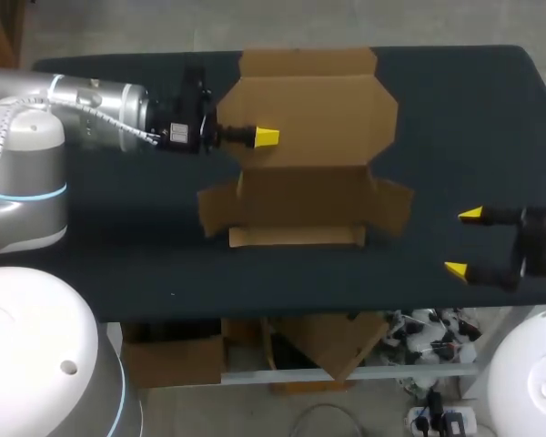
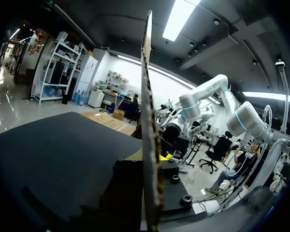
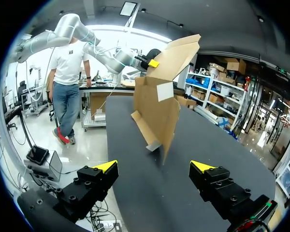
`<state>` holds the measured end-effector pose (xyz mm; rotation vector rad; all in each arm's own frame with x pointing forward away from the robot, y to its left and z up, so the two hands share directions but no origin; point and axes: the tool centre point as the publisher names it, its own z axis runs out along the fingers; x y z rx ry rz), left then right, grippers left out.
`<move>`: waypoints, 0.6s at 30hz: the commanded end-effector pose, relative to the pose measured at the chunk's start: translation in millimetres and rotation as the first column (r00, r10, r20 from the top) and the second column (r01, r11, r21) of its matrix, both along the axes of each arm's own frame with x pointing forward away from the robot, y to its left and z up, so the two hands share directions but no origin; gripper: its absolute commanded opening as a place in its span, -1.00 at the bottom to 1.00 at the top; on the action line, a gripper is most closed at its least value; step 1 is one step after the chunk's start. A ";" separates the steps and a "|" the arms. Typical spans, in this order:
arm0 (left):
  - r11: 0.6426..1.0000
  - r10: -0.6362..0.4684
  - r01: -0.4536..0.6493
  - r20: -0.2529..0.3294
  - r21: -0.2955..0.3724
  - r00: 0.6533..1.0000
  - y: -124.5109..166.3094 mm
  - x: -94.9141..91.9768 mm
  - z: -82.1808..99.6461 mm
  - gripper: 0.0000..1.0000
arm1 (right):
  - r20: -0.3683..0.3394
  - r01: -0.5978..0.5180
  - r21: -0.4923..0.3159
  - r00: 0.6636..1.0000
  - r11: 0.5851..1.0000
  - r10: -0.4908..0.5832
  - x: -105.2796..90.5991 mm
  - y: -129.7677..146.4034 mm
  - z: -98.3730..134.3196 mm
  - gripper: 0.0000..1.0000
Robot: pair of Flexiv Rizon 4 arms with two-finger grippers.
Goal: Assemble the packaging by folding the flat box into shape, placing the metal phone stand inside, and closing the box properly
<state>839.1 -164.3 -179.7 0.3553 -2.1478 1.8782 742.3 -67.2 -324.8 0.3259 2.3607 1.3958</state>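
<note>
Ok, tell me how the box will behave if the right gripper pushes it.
Probably light: the box is thin, empty-looking cardboard, so it should slide on the table. Likely floppy: its side flaps splay loose and would bend first. The left gripper pinches the raised lid, so a push from the right gripper may pivot it there.

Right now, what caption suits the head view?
Left gripper grips the cardboard box by its raised lid; right gripper hovers open alongside.
</note>
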 end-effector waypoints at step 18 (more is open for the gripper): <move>1.000 -0.024 0.024 0.035 -0.004 0.999 2.8 -1.6 -10.5 -1.00 | -0.002 -0.005 -0.002 1.000 1.000 0.005 -2.0 5.1 -1.5 1.00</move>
